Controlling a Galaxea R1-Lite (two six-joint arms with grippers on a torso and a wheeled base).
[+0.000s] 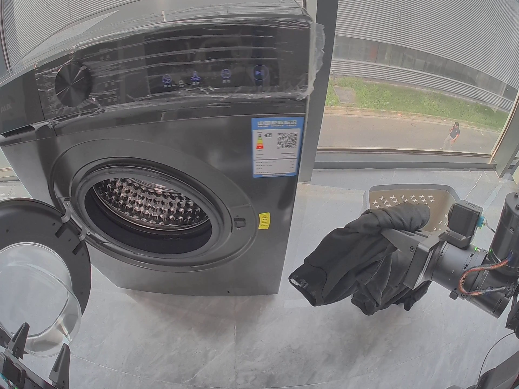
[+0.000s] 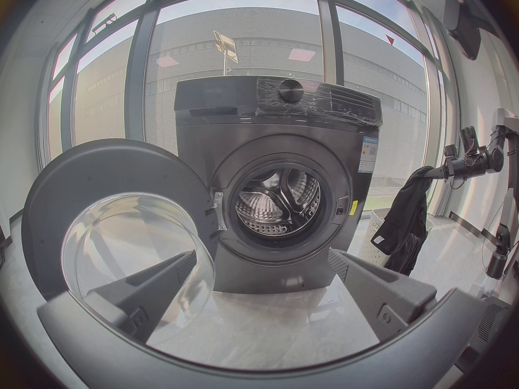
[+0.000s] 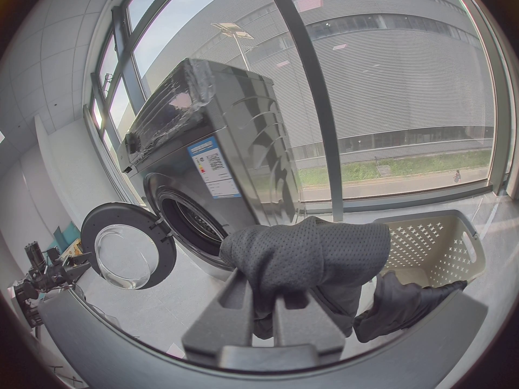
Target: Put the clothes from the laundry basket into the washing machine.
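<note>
My left claw (image 1: 42, 347) sits low at the left, jaws spread wide and holding nothing, just beside the open door (image 1: 38, 255). The washing machine (image 1: 162, 109) stands with its drum (image 1: 148, 206) exposed; I see no clothes in it. Further right, the dark garment (image 1: 351, 255) hangs clear of the floor, a bunched fold clamped in my right claw (image 1: 403, 244), with the laundry basket (image 1: 432, 195) just behind. I judge this the carry step. Next I must swing the garment left and down to the drum mouth — the trailing cloth could snag on the rim.
</note>
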